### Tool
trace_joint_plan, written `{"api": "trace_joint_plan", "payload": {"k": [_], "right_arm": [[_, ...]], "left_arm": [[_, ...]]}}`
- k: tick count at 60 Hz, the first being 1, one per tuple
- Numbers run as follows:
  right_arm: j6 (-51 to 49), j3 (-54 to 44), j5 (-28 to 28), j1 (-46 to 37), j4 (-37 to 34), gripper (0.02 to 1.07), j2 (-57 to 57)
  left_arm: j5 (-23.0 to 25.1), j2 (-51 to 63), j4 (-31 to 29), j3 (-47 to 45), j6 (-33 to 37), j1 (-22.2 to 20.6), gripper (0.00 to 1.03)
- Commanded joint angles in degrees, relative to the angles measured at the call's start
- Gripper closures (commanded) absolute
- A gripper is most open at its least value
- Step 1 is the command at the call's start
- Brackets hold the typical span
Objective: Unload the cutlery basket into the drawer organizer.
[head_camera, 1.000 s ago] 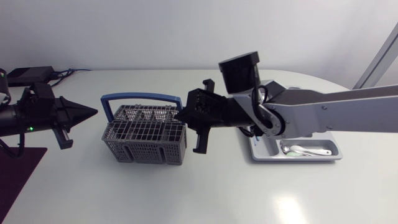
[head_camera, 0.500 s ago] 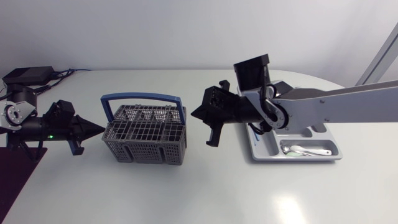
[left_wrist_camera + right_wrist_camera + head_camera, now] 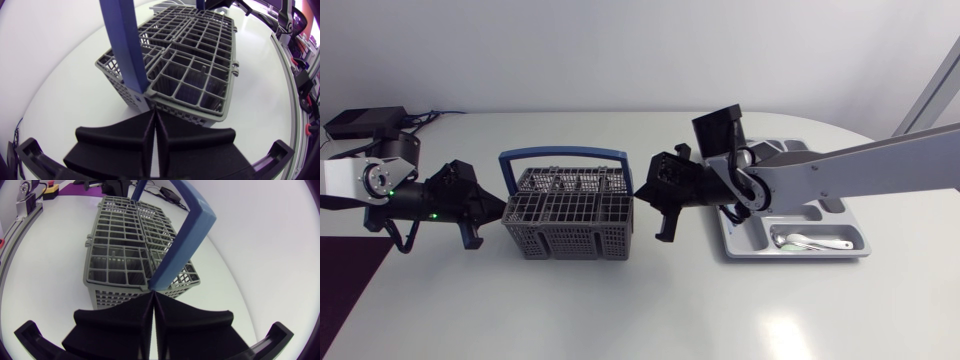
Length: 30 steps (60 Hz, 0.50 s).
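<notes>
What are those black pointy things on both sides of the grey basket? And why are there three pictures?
They are the hands, called grippers, of two robot arms. One picture looks down from above. In it the left gripper and the right gripper each point at one end of the cutlery basket, which has a blue handle and stands on the white table. Beside it lies the drawer organizer, with a spoon in it. The other two pictures come from a camera on each arm's wrist, looking past its own fingers at the basket. Both grippers are shut and hold nothing.
</notes>
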Motion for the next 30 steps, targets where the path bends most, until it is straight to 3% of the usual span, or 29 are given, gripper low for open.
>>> {"api": "trace_joint_plan", "payload": {"k": [1,18,30], "right_arm": [[-0.4,-1.8,-0.6,-1.2,0.0,1.02,0.6],[-1.6,-4.2,-1.0,-4.1,0.0,1.02,-2.2],[-1.7,-5.2,-1.1,-4.3,0.0,1.02,-3.4]], "left_arm": [[1.4,0.4,0.9,0.2,-2.5,-3.6,1.00],[-0.4,0.0,5.2,-0.1,-7.0,-8.7,1.00],[-0.8,0.2,6.8,-0.2,-8.0,-9.6,1.00]]}}
